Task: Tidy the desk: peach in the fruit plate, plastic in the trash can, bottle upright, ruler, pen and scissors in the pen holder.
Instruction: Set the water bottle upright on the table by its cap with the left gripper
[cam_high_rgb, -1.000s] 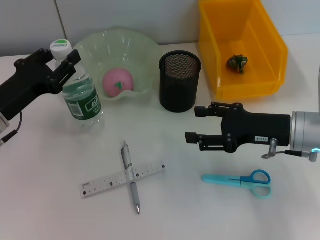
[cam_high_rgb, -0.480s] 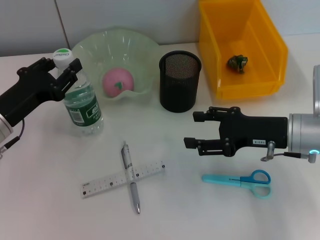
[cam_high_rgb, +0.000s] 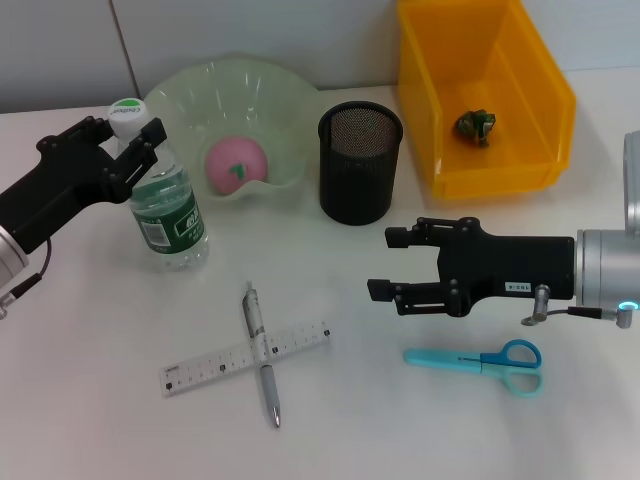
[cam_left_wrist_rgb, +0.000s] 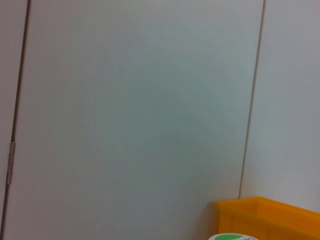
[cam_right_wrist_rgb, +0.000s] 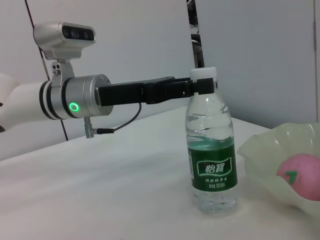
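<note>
Left gripper (cam_high_rgb: 128, 142): placed at bottle (cam_high_rgb: 165, 200) neck, fingers set around cap, grip judged holding; bottle upright.
Pen (cam_high_rgb: 262, 352): laid across ruler (cam_high_rgb: 246, 357), axis near-to-far.
Holder (cam_high_rgb: 359, 163): located behind right gripper.
Right gripper (cam_high_rgb: 388, 262): fingers spread wide, nothing held, aimed leftward.
Scissors (cam_high_rgb: 480, 359): found just in front of right gripper, axis left-right; right arm judged nearer.

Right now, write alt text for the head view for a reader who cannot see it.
The left gripper brackets the neck of an upright water bottle beside a green plate holding a peach. The right gripper hovers open above blue scissors; a pen lies across a ruler.
</note>
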